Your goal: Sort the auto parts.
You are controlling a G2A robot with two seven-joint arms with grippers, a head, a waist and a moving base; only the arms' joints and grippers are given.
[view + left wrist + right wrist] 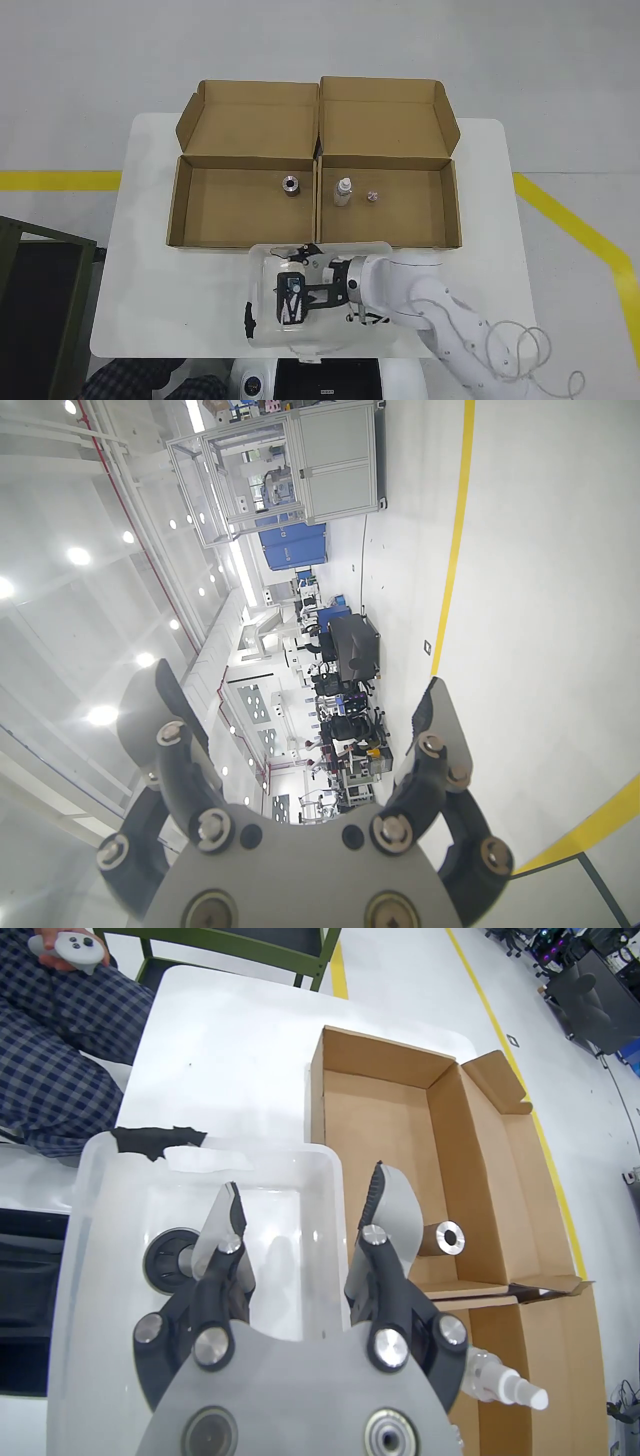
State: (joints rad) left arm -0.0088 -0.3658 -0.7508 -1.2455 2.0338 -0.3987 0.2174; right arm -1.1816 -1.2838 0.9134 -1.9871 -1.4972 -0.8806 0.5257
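**Containers.** A white tabletop (150, 250) with rounded corners carries three containers. Two brown cardboard boxes stand side by side, touching, with their lids folded back.

- The first cardboard box (180, 200) holds one metal cylinder (288, 184). It stands upright and has a bright, flat end face pierced by a round central bore.
- The second cardboard box (452, 205) holds two parts set close together but apart. One is a bottle-shaped part (343, 190) with a clear ribbed body and a white tapered nozzle. The other is a small round part (372, 197), too small to make out its form.
- A clear plastic bin (334, 1178) sits just in front of the boxes. It has smooth, glossy walls, rounded corners and a torn strip of black tape (150, 1138) on one corner of its rim.
- In the bin lies a black disc-shaped part (165, 1260) with a grey metal hub. It may be a pulley, though one jaw partly hides it.

**Grippers.** The right gripper (305, 1180) hangs over the bin. Its jaws are spread and released, grasping nothing, and the disc lies just beside one of them. The jaws have grey shells with black ribbed pads. The left gripper (300, 675) points out at the room, away from the tabletop, with its jaws likewise spread and holding nothing.
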